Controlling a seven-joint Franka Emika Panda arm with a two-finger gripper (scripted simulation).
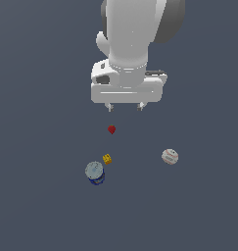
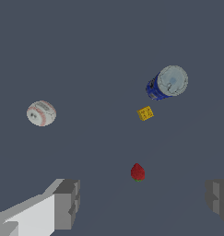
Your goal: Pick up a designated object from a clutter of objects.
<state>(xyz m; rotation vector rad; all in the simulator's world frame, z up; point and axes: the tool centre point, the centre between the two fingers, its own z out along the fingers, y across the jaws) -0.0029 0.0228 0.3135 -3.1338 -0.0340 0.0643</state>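
The designated object is a small blue can [image 1: 95, 173] [image 2: 166, 83] with a silvery-white round lid, standing upright on the grey floor. The rest of the clutter lies around it: a tiny yellow cube [image 1: 107, 159] [image 2: 145, 113] just beside the can, a tiny red strawberry [image 1: 111, 129] [image 2: 138, 172] farther back, and a white baseball [image 1: 170, 157] [image 2: 41, 113] toward the exterior view's right. My gripper [image 1: 124, 106] [image 2: 143, 203] hangs high above the floor, open and empty, with the strawberry roughly below it. The can sits well apart from the fingers [image 2: 67, 203].
The plain grey floor [image 1: 42, 206] stretches in all directions around the few items. The arm's white body [image 1: 132, 44] fills the upper middle of the exterior view.
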